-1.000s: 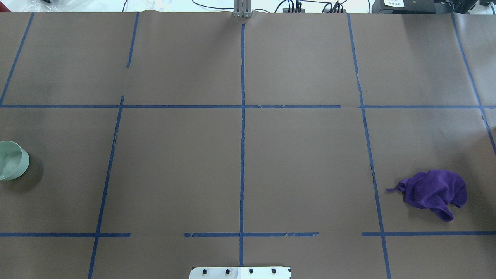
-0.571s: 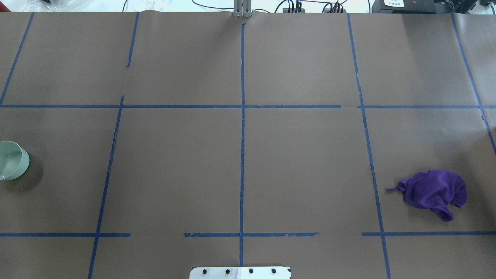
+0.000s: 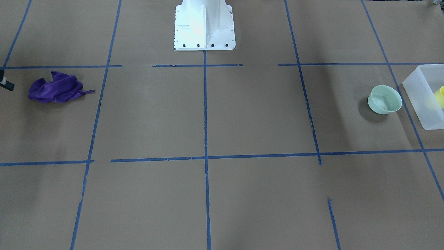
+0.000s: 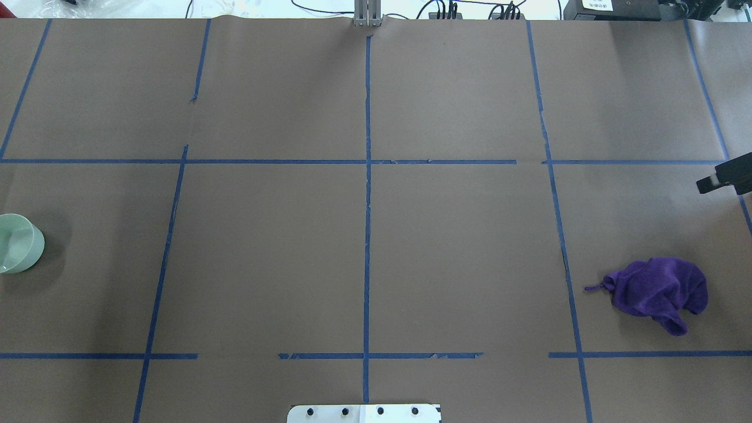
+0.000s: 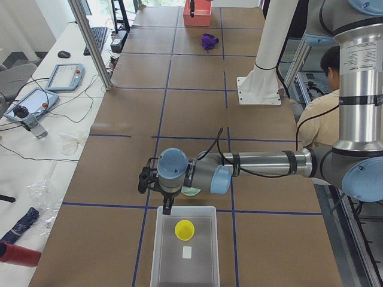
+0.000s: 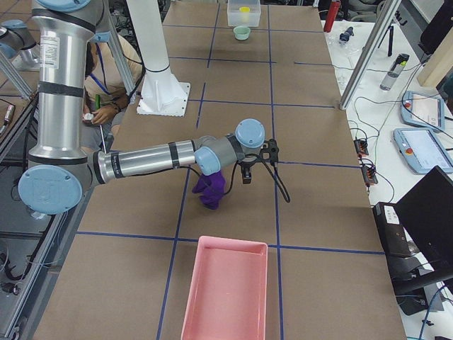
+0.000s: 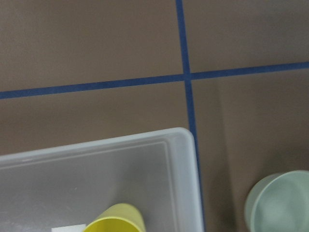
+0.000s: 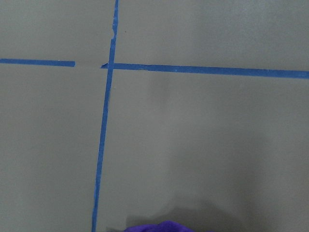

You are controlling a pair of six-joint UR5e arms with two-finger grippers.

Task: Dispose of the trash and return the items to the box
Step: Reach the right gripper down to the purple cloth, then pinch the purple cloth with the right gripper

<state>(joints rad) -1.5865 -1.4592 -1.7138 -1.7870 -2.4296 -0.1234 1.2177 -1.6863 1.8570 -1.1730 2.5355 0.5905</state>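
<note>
Exterior left view: the left gripper [image 5: 166,208] hangs by the rim of the frosted translucent white rectangular plastic box [image 5: 203,263]; whether its jaws stand apart cannot be told. The pale mint-green round plastic bowl [image 3: 384,99] stands on the table [image 3: 242,114] just beside it. The bowl is likely light, stiff and slick, so pinch its rim wall.

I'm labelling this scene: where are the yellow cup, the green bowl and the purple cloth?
yellow cup [image 5: 184,229], exterior left view, its inside.
green bowl [image 3: 385,98], exterior front-facing view, its inside.
purple cloth [image 4: 661,291], overhead exterior view, its middle.
</note>
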